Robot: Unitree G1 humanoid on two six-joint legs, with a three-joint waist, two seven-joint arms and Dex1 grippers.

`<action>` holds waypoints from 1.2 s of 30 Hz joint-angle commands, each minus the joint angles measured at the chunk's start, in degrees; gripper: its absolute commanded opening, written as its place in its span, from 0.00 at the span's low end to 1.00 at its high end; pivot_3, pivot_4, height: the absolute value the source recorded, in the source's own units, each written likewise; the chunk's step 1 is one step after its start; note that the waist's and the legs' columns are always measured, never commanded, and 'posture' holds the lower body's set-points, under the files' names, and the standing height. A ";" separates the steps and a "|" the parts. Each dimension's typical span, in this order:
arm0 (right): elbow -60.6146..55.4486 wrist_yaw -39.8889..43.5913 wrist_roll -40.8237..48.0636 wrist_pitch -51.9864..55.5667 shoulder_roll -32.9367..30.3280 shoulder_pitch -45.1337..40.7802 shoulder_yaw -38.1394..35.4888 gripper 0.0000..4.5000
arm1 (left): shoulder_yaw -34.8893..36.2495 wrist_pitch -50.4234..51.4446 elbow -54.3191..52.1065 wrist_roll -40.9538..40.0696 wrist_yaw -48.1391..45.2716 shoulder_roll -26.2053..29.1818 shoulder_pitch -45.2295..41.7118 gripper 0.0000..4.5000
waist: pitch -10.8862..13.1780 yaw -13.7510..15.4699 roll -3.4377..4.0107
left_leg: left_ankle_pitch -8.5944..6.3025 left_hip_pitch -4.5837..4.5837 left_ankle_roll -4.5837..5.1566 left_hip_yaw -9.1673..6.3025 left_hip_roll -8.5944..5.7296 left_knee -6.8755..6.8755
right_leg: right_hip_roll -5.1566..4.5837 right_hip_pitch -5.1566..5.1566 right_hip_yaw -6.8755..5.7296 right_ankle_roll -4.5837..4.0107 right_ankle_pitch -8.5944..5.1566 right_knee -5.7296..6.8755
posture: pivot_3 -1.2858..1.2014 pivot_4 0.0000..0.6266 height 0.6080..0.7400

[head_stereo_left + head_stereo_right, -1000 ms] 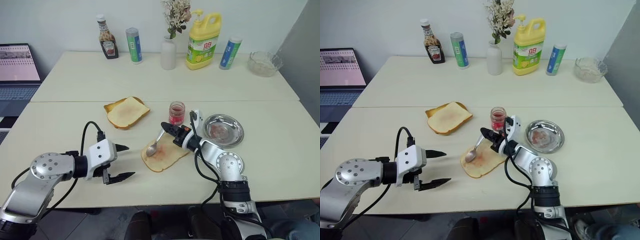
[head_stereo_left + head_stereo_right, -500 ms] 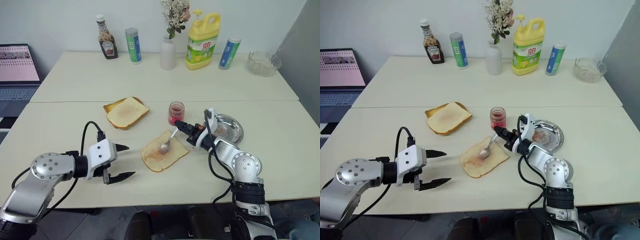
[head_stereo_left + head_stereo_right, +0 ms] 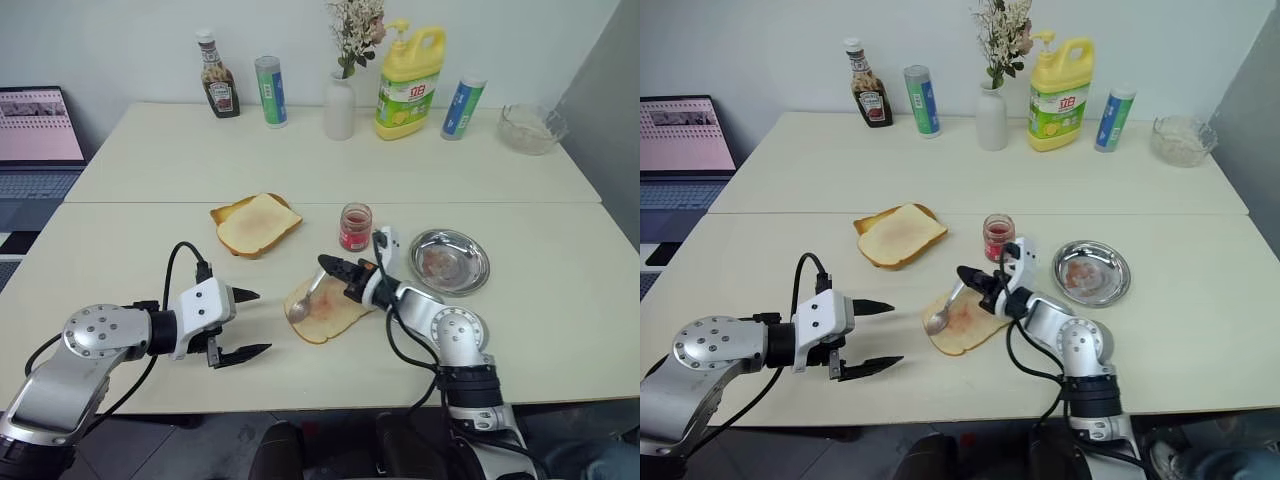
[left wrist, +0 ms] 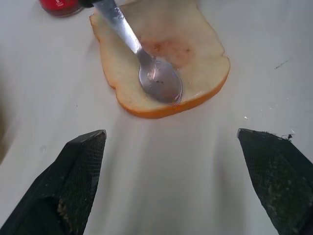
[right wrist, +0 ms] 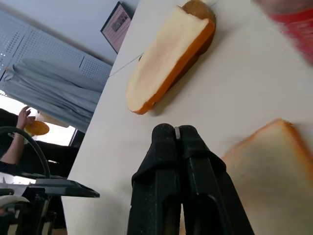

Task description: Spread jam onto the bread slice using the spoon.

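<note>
On table (image 3: 150, 170), right claw (image 3: 330, 266) pinches spoon (image 3: 306, 298) over bread slice (image 3: 335, 312).

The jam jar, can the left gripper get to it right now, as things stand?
Probably not directly. The open left gripper sits away from the jam, and the bread slice and the right gripper holding the spoon lie between.

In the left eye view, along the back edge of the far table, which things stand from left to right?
Ketchup bottle → green and blue can → white vase with flowers → yellow detergent jug → second green and blue can → glass bowl.
</note>
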 commanded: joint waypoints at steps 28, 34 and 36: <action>-14.07 -10.70 21.42 -0.63 -13.61 3.20 -23.69 0.01 | -3.05 6.39 -7.60 -6.02 -0.99 -0.59 -12.17 1.00 | 0.00 0.40 -0.01 | 0.00 -0.03 0.00 0.03 -0.04 0.02 | 0.00 0.05 0.04 0.04 0.01 -0.07 | 0.52 0.24 1.00; -12.74 -9.66 18.74 -7.34 -17.80 8.38 -28.18 0.01 | -7.31 10.22 -9.68 -6.96 -3.52 0.74 -18.30 1.00 | 0.05 -0.16 0.08 | 0.00 0.01 0.00 -0.01 -0.01 -0.01 | 0.08 0.04 0.05 0.04 0.00 0.00 | 0.52 0.24 1.00; -11.64 -8.87 17.58 -8.59 -18.87 8.66 -28.08 0.01 | -8.55 11.03 -9.53 -6.85 -3.32 0.15 -20.48 1.00 | 0.04 -0.40 0.07 | 0.00 0.06 0.01 0.03 0.01 0.03 | 0.13 0.05 0.11 0.13 -0.04 0.03 | 0.52 0.24 1.00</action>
